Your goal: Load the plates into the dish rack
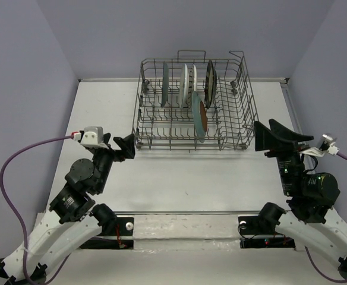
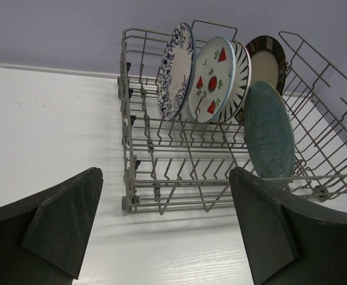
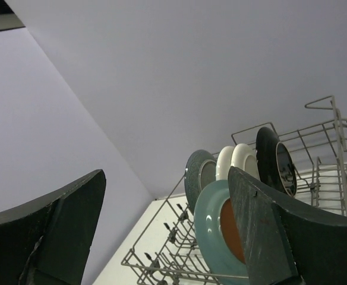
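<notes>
showing the dish rack (image 1: 246,113) at the far middle of the white table (image 1: 179,181), loaded with all five plates, each upright on edge between the wire tines. lined up in the back row, left to right from overhead: blue floral plate (image 2: 174,71), white plate with red fruit motifs (image 2: 212,80), white plate with navy radial stripes (image 2: 240,83), dark glossy plate (image 2: 267,59). fruit and striped plates packed close, face to back; whether touching, cannot tell. set alone in the row nearer the arms, toward the rack's right half: teal-grey plate (image 1: 195,116), leaning a little, teal on the face toward the left arm, with a reddish-brown centre on the side toward the right arm.

hovering high over the table just off the rack's near left corner: left gripper (image 1: 115,144), fingers spread wide and gripping nothing, aimed at the rack, with the plates framed between the two dark pads in the left wrist view. hanging just beside the rack's near right corner: right gripper (image 1: 275,135), fingers likewise wide apart and holding nothing, clear of the wire. looking up past the teal-grey plate to the purple wall in the right wrist view.
</notes>
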Controlling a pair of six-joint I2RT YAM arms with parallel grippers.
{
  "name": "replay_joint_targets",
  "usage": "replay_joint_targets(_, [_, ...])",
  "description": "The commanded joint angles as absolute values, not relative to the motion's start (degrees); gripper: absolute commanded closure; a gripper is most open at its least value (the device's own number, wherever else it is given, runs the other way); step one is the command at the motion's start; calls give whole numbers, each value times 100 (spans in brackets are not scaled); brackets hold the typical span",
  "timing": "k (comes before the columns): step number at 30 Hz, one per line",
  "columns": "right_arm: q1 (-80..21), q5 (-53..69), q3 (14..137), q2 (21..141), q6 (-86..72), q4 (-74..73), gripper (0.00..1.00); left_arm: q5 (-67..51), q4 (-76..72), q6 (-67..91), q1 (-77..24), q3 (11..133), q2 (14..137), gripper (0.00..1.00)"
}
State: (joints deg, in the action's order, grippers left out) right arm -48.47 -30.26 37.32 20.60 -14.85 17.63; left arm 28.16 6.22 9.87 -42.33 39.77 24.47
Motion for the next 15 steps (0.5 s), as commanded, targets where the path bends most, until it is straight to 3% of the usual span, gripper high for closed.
replay_joint_targets(1, [-4896,-3576,3691,2013,-1459,2083,14,2936,273,896,-4131,3955,2303,1])
replay_joint_targets(5, [-4896,-3770,3718,2223,-1503,2039,21,2892,202,905,-4113,3929,2101,1])
replay_joint_targets(6, [-4896,-3771,3744,2285,-1503,2030,29,2848,193,897,-4113,3920,2066,1])
replay_joint_targets(8, [-4896,-3692,3823,2487,-1512,2030,51,2795,150,896,-4113,3902,1969,1])
replay_joint_targets(9, [-4896,-3613,3875,2592,-1503,2030,92,2734,123,896,-4113,3885,1890,1])
replay_joint_targets(15, [-4896,-3340,4025,2900,-1547,1916,93,2751,141,897,-4113,3885,1714,1])
